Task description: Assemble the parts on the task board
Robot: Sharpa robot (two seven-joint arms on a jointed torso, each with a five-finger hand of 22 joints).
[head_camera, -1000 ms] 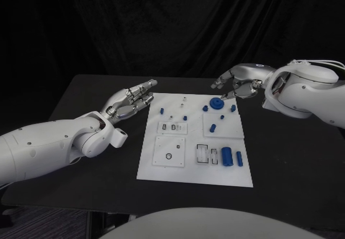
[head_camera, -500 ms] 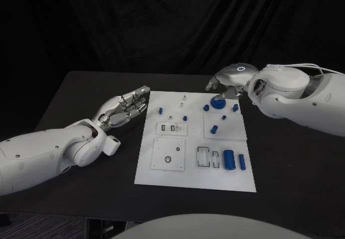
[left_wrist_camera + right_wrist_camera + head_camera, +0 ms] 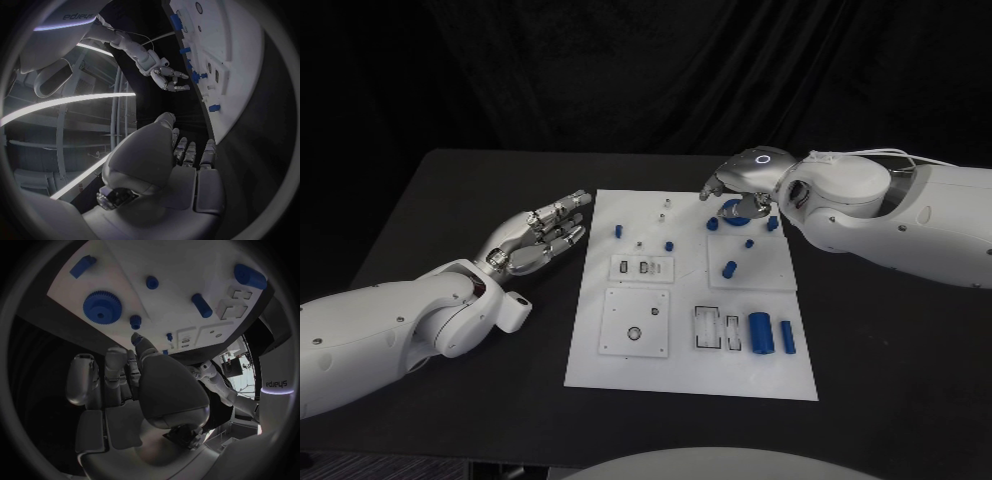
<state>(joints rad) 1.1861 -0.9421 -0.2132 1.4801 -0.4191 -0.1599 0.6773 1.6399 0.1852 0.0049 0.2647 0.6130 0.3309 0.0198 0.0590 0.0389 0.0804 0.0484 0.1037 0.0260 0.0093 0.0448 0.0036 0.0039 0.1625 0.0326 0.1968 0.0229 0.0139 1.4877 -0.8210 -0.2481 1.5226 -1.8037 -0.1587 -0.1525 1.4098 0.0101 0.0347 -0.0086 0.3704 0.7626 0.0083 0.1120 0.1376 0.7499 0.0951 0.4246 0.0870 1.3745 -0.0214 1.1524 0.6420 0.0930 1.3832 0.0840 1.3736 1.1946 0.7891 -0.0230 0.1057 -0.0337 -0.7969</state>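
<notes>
One white task board (image 3: 689, 370) lay mid-table, carrying one blue gear (image 3: 734, 209) at its far right, two blue cylinders (image 3: 760, 333) side by side at its near right, and about six small blue pegs (image 3: 730, 268) scattered across the far half. The right hand (image 3: 737, 190) hovered over the gear, fingers parted, gripping nothing. The left hand (image 3: 538, 236) hovered open and empty beside the board's far left edge. No readable writing showed on the board.
</notes>
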